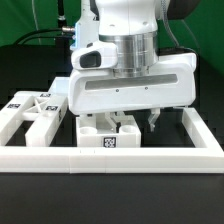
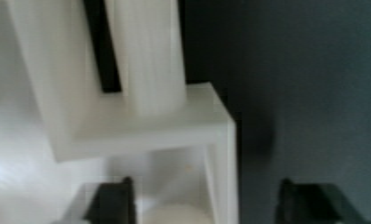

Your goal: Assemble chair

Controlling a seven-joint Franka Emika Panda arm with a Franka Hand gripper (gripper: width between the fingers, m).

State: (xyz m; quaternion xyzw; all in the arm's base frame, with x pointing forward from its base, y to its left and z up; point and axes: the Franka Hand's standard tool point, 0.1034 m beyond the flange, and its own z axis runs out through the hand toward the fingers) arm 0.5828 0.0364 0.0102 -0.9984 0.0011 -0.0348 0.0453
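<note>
The white chair piece [image 1: 104, 137], resting on the worktop [image 1: 110, 200] just inside the border rail [image 1: 110, 157], is found between the parted, unclamped fingers of the tool [image 1: 137, 124], nearer one finger, its side wall lying across their closing line.

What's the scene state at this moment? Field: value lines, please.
gripper: low over the parts, jaws apart
chair part: white, tag facing the exterior view, directly under the gripper
grip: none seen; in the wrist view a gap shows beside one finger
other chair parts: at the exterior view's left, tags up
border rail: white, along the front and the exterior view's right
table: black
</note>
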